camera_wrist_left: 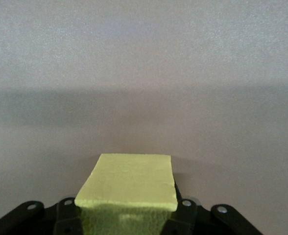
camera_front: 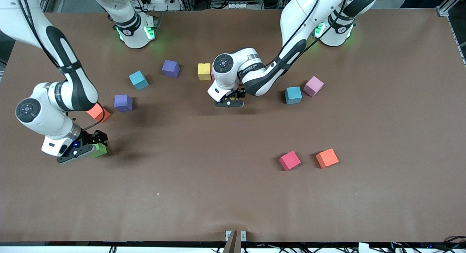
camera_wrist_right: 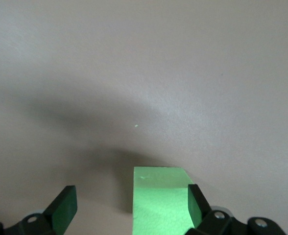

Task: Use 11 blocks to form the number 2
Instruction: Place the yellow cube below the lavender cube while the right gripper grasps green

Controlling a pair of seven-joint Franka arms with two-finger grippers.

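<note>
My left gripper (camera_front: 229, 101) is low over the middle of the table, shut on a yellow block (camera_wrist_left: 127, 181) that fills the space between its fingers (camera_wrist_left: 183, 211); in the front view the hand hides that block. My right gripper (camera_front: 83, 150) is above the right arm's end of the table and open. A green block (camera_front: 99, 150) (camera_wrist_right: 161, 196) lies on the table below its fingers, not yet between them. Several other blocks lie scattered singly. No number 2 is in view.
Loose on the table are a yellow block (camera_front: 204, 71), two purple (camera_front: 170, 68) (camera_front: 123, 102), two cyan (camera_front: 138, 80) (camera_front: 293, 95), two pink (camera_front: 313, 86), a red (camera_front: 289, 160), and two orange (camera_front: 327, 158) (camera_front: 97, 111), the last partly under the right arm.
</note>
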